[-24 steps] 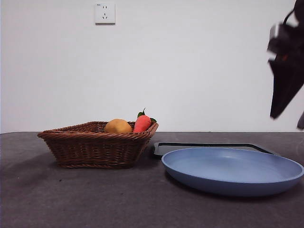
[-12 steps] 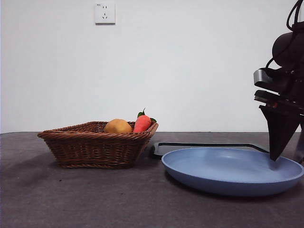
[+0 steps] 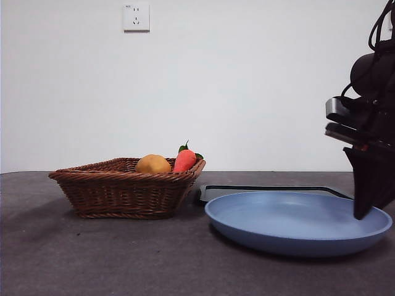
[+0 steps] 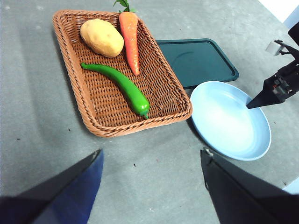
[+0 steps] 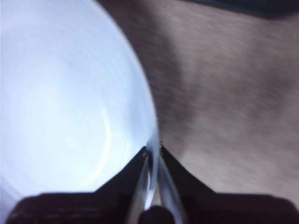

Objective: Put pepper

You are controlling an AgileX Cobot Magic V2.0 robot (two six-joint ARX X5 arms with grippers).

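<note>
The pepper (image 4: 119,84), glossy green and elongated, lies in the wicker basket (image 4: 140,129) beside a carrot (image 4: 129,39) and a potato (image 4: 102,37). In the front view the basket's wall (image 3: 123,191) hides the pepper. My right gripper (image 5: 153,150) is shut on the rim of the blue plate (image 5: 60,107), at the plate's right edge in the front view (image 3: 361,213). It also shows in the left wrist view (image 4: 254,103). My left gripper (image 4: 149,158) is open and empty, high above the table in front of the basket.
A dark green tray (image 4: 196,60) lies behind the blue plate (image 3: 290,237) and to the right of the basket. The carrot (image 3: 184,160) and potato (image 3: 153,164) stick up above the basket's rim. A wall socket (image 3: 136,17) is on the white wall.
My right gripper came down from the upper right onto the plate's right rim and closed on it. The plate has shifted slightly to the left.
</note>
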